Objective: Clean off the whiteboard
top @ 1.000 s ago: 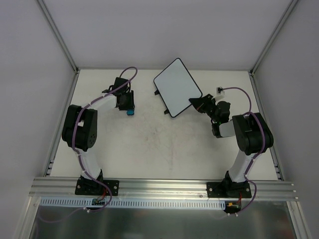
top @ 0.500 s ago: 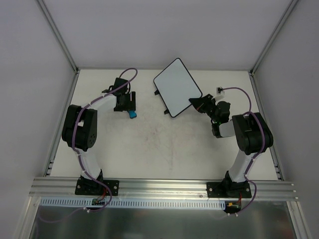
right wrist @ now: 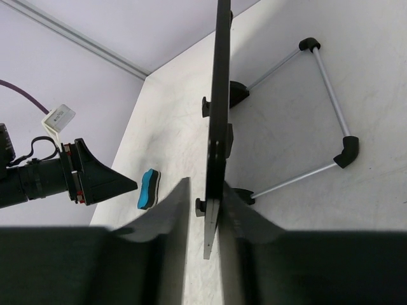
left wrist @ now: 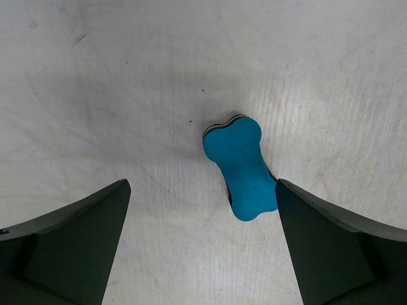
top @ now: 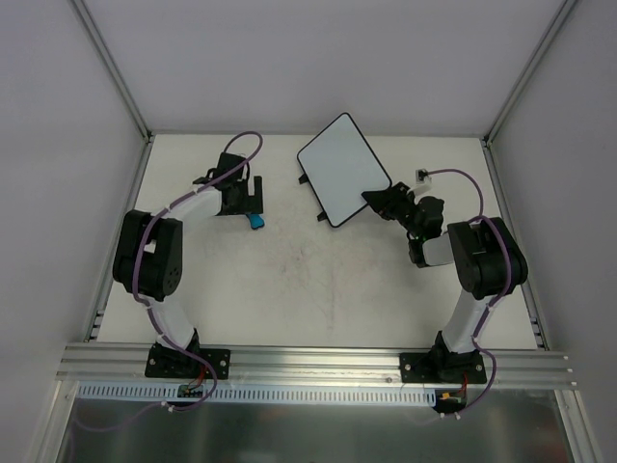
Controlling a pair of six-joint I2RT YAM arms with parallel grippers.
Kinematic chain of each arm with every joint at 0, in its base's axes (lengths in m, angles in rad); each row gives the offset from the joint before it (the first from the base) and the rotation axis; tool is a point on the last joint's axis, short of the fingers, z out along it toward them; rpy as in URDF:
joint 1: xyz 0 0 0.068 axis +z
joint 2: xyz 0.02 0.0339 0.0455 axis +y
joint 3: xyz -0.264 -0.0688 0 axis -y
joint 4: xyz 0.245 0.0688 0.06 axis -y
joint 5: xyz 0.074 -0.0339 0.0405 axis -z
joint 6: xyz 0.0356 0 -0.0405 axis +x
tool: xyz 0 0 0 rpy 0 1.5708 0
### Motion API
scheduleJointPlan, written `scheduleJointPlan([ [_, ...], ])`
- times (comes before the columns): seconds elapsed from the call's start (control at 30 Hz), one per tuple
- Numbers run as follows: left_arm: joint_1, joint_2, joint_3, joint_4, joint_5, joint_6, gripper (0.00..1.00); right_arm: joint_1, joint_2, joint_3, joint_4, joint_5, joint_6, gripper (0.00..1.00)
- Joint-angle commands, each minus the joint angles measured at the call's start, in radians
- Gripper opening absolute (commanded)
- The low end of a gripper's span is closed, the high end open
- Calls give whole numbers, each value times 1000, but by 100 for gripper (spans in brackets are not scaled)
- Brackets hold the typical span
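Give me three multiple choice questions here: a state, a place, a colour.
1. The right gripper is: A) open; B) shut on the edge of the whiteboard; C) out of view.
2. The eraser lies: A) on the whiteboard; B) on the table between the fingers of the left gripper; C) in the right gripper.
3. The eraser is: A) blue; B) red; C) green.
Answers: 1 A, its fingers have parted at the board's edge; 2 B, the left wrist view shows it between open fingers; 3 A, plainly blue.

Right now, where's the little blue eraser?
The blue bone-shaped eraser lies on the table, left side of the top view, right by the open left gripper.
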Motion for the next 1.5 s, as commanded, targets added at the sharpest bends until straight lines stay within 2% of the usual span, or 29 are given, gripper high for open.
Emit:
scheduleJointPlan([
  [0.0, -18, -89, -37, 50, -49, -15, 99, 12, 3, 4, 58, -29, -10, 32],
  [0.07, -21, -108, -54, 86, -51, -18, 99, 13, 3, 4, 58, -29, -9, 35],
  [0.17, -30, -140, -85, 121, -59, -18, 99, 13, 3, 1, 61, -26, -9, 49],
  [0.23, -36, -157, -103, 139, -69, -20, 99, 12, 0, -8, 63, -17, -6, 66],
  [0.3, -36, -169, -114, 143, -72, -23, 99, 12, -3, -11, 70, -15, -3, 93],
  [0.33, -36, -174, -116, 146, -72, -24, 99, 12, -7, -13, 70, -15, -3, 98],
  [0.6, -38, -217, -155, 185, -77, -34, 99, 12, -79, -78, 56, 47, -46, 99],
  [0.77, -38, -269, -183, 189, -72, -37, 99, 15, -220, -141, -66, 129, -125, 99],
  [0.87, -38, -327, -215, 186, -68, -43, 99, 20, -369, -190, -201, 182, -190, 99],
  [1.07, -38, -436, -321, 189, -43, -78, 99, 26, -778, -224, -629, 281, -349, 99],
  [1.1, -38, -467, -355, 189, -46, -84, 99, 24, -827, -221, -743, 290, -372, 99],
  [1.17, -38, -505, -390, 192, -56, -90, 99, 26, -956, -214, -851, 327, -426, 99],
  [1.2, -38, -545, -421, 193, -57, -96, 99, 26, -995, -206, -955, 348, -441, 99],
  [1.3, -38, -634, -474, 192, -56, -107, 99, 26, -1112, -189, -1119, 402, -481, 99],
  [1.47, -38, -777, -556, 193, -69, -92, 99, 27, -1230, -226, -1206, 460, -484, 99],
])
